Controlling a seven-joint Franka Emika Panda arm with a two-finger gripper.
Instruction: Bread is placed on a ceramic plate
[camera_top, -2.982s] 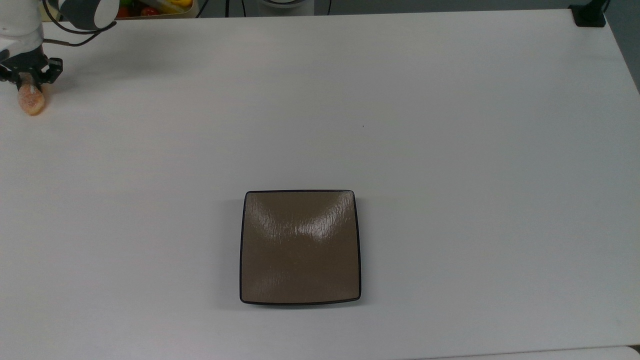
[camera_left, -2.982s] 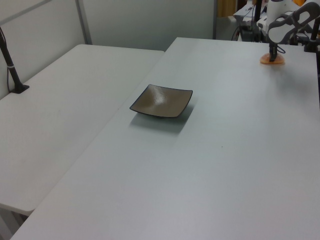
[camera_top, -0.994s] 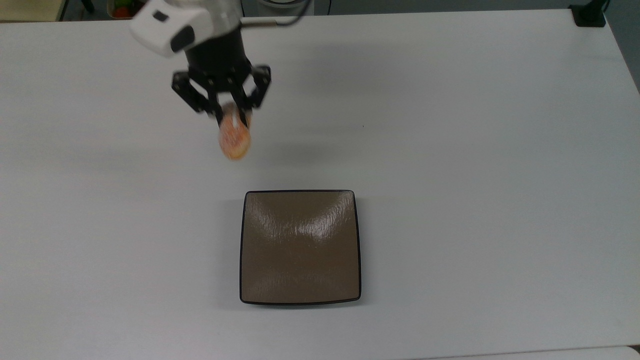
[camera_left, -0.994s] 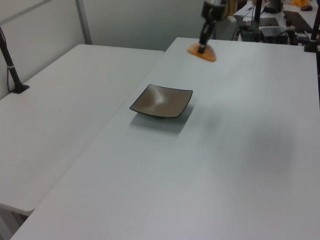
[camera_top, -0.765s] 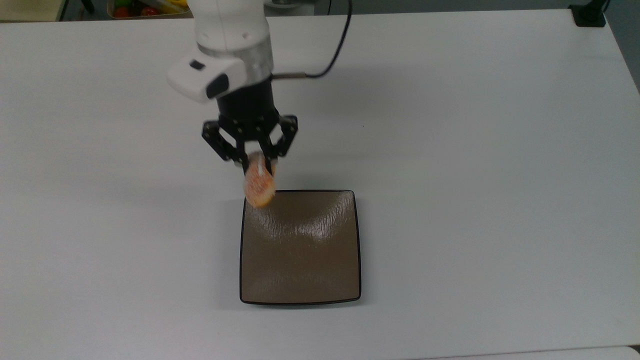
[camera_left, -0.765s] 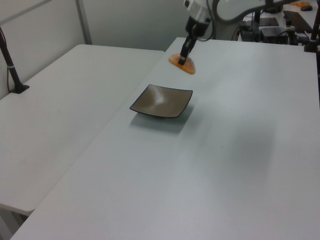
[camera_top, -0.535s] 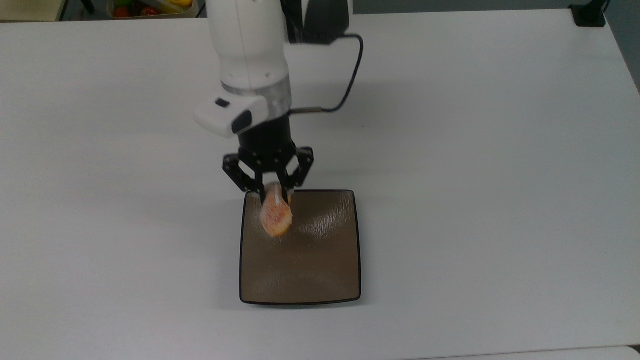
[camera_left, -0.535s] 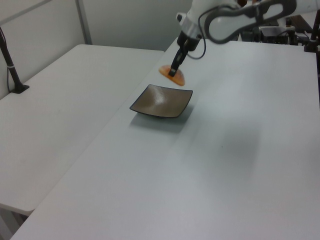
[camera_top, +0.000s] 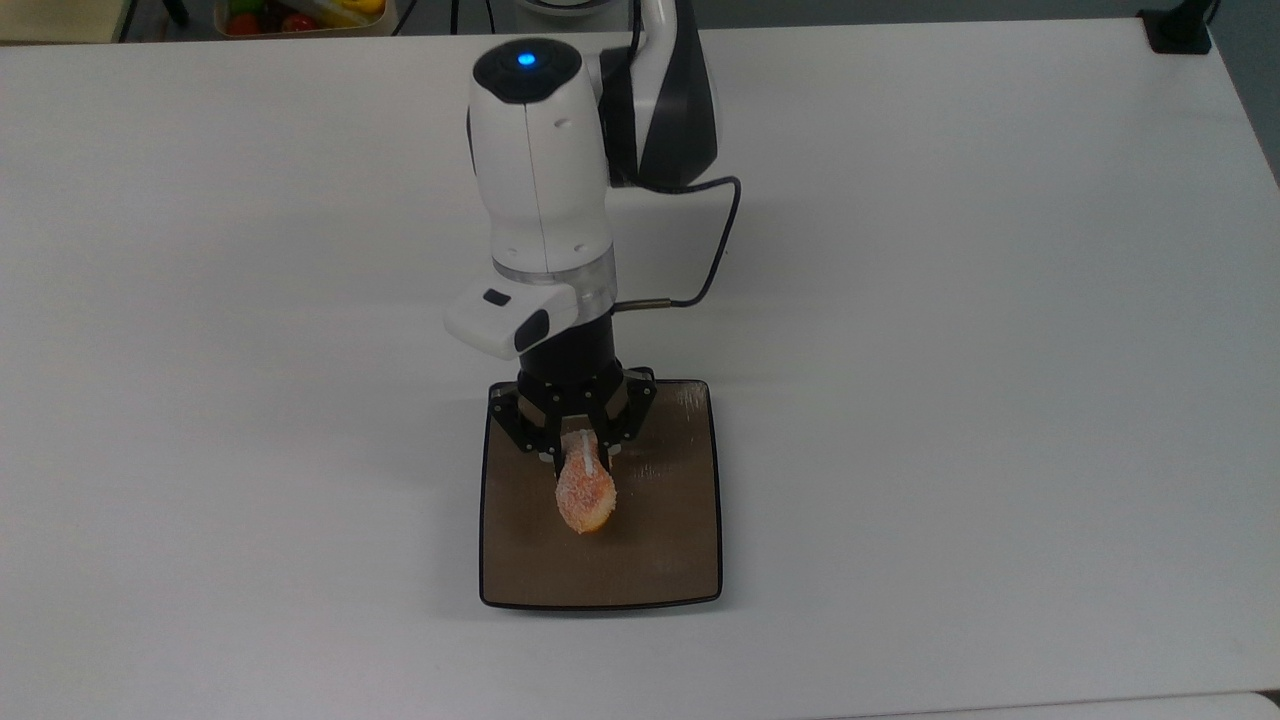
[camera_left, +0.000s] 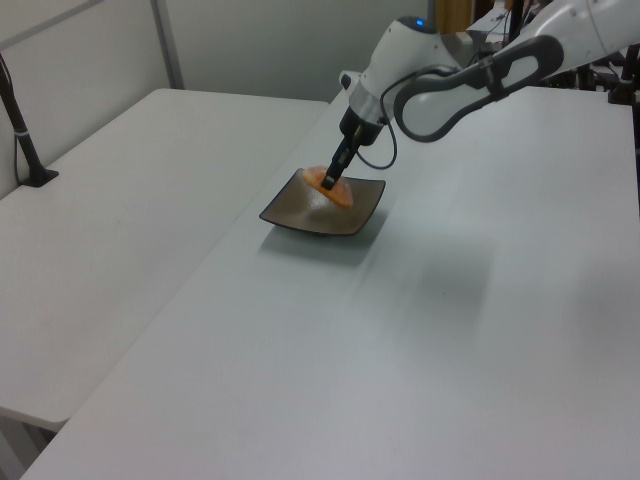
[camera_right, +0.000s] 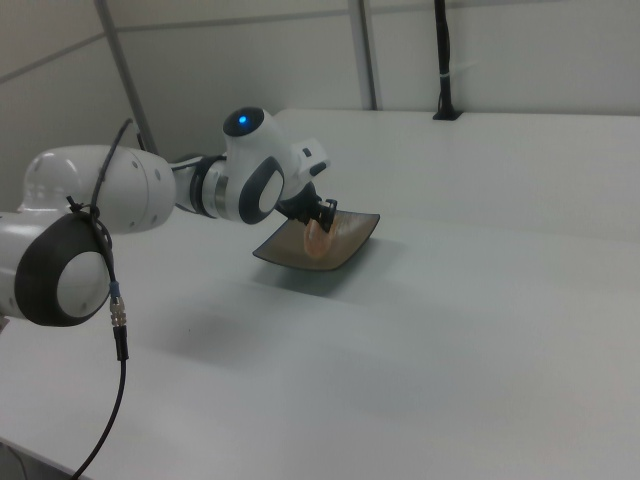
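You see the gripper (camera_top: 580, 452) over the ceramic plate (camera_top: 660, 560), with its black fingers (camera_top: 556, 440) closed on the upper end of the bread (camera_top: 586, 492). In the top view the bread hangs lengthwise from the fingers, its sugared orange-brown body over the middle of the plate, slightly toward the top view's left, and its white cream stripe running up between the fingers.

In the left view the gripper (camera_left: 334, 180) points down at the ceramic plate (camera_left: 352, 216), and the bread (camera_left: 331, 189) sits low over the plate's inner surface. You cannot tell from any view whether the bread touches the plate or hangs just above it.

In the right view the gripper (camera_right: 318, 224) holds the bread (camera_right: 316, 240) over the ceramic plate (camera_right: 349, 246), whose far edge curves upward.

The plate rests on the white table (camera_top: 950, 300). The arm (camera_top: 540, 170) reaches to the plate from the top view's upper edge, with a black cable (camera_top: 720, 250) looping beside the wrist.
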